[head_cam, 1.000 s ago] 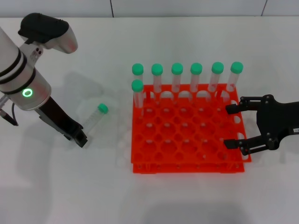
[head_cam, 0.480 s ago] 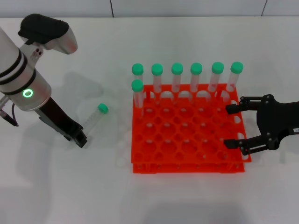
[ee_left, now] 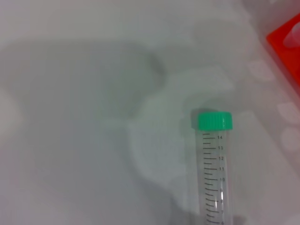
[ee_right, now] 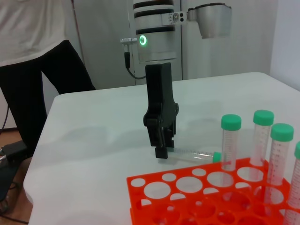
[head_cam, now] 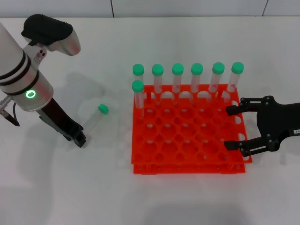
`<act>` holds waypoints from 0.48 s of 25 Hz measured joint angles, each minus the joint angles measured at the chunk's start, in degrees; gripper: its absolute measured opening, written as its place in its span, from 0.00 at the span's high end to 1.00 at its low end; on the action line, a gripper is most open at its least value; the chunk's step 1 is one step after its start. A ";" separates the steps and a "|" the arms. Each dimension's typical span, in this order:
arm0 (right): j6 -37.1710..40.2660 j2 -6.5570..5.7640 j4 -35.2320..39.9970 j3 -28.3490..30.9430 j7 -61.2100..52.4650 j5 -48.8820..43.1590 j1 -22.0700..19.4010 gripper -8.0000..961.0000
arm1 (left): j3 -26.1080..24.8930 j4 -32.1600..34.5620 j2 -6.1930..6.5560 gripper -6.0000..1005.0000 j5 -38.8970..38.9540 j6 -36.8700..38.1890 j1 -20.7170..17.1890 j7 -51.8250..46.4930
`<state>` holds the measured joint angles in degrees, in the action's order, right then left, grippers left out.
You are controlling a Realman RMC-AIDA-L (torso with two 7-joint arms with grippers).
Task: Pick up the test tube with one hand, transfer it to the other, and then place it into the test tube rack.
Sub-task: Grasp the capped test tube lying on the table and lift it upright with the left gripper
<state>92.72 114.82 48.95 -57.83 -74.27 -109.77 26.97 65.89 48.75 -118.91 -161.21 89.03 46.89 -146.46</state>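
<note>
The test tube (head_cam: 95,118) lies on the white table to the left of the rack, its green cap pointing away from me. In the left wrist view the test tube (ee_left: 214,168) shows its cap and printed scale. My left gripper (head_cam: 78,138), below the green-ringed wrist, hangs low just beside the tube's bottom end. The right wrist view shows this left gripper (ee_right: 161,151) almost touching the lying test tube (ee_right: 192,154). The orange-red test tube rack (head_cam: 187,168) stands at centre right. My right gripper (head_cam: 229,127) is open, level with the rack's right edge.
Several green-capped tubes (head_cam: 187,77) stand upright in the rack's back row, and one more stands at the left of the second row. These tubes (ee_right: 255,140) rise close before the right wrist camera. A person (ee_right: 28,56) stands beyond the table's left end.
The left arm's wrist has shifted slightly to the right. The tube, the rack and the right gripper have not moved.
</note>
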 joint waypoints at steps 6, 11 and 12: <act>0.00 0.13 0.00 0.00 0.00 0.07 0.07 0.10 | 0.97 -0.06 -0.04 0.69 -0.55 -0.28 0.20 0.00; 0.00 0.14 0.02 0.15 0.00 0.23 0.00 0.10 | 1.16 1.69 -0.11 0.76 -0.18 -0.08 0.08 -0.03; 0.00 0.14 0.02 0.19 0.00 0.24 0.00 0.10 | 1.04 2.74 -0.09 0.77 -0.10 0.11 -0.17 -0.06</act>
<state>92.72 114.96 48.97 -57.64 -74.27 -109.53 26.96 66.93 51.48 -119.00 -161.30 89.14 46.72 -146.52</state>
